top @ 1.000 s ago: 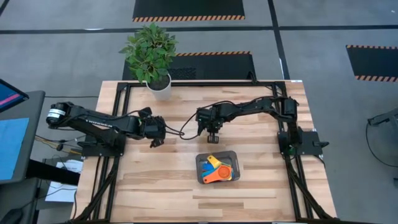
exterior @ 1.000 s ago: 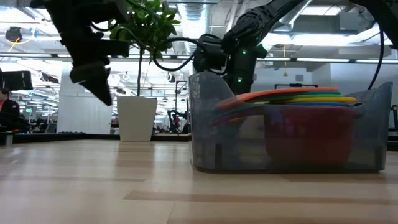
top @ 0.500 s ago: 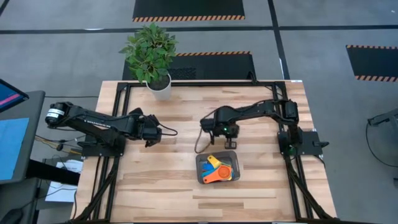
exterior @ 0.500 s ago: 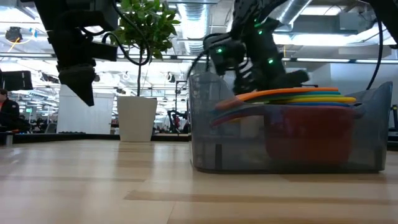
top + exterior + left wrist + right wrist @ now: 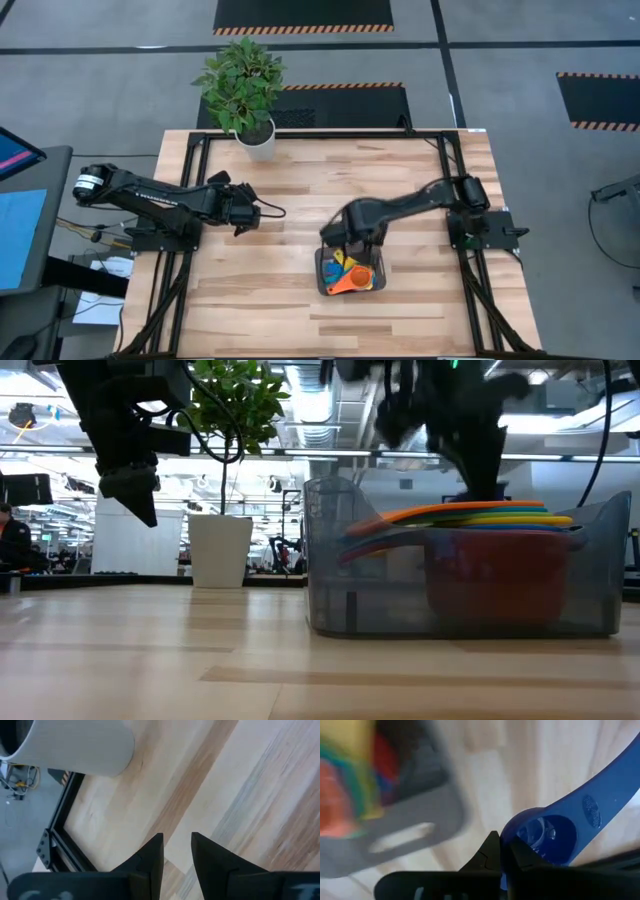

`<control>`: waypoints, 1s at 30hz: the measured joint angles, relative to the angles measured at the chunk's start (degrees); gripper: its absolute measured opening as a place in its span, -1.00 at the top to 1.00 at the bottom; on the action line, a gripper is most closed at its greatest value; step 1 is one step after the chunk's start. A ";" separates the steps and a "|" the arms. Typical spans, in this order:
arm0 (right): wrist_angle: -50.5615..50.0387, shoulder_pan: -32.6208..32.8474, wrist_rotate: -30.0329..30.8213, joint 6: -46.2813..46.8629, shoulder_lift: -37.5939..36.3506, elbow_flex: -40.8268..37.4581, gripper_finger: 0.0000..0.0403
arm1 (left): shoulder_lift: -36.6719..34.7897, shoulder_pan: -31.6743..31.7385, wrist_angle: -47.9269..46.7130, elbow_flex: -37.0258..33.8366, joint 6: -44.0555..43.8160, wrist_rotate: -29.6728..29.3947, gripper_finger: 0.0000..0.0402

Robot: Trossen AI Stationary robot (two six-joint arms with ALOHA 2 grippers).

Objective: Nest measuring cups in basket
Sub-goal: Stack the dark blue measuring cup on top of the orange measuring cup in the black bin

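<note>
Where the right arm reaches in from the table's right side, its gripper hangs over the far edge of the basket, which sits near the middle of the table, toward the front. Right wrist view: the fingers are pinched on the rim of a small blue cup, whose handle runs away from the fingertips; the blurred basket and the coloured stack in it lie just beyond the held cup, apart from it. Whether the cup is already above the basket's inside or just outside its rim cannot be told.

Low view: the nested cups sit inside the basket, with a large red bowl at the bottom and green, yellow and orange rims and handles layered above, the orange one on top. The right gripper comes down from above just behind the stack; contact cannot be judged. High view: an orange cup lies uppermost in the basket, with yellow and blue showing beside it.

The left gripper waits above bare wood on the table's left half, well apart from the basket. Left wrist view: its fingers stand a narrow gap apart with nothing between them; the white pot of the plant lies near the far edge.
</note>
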 joint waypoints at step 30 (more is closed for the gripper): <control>20.55 20.35 10.15 0.68 1.13 6.12 0.97 | 0.02 0.00 3.04 -4.50 1.95 2.84 0.54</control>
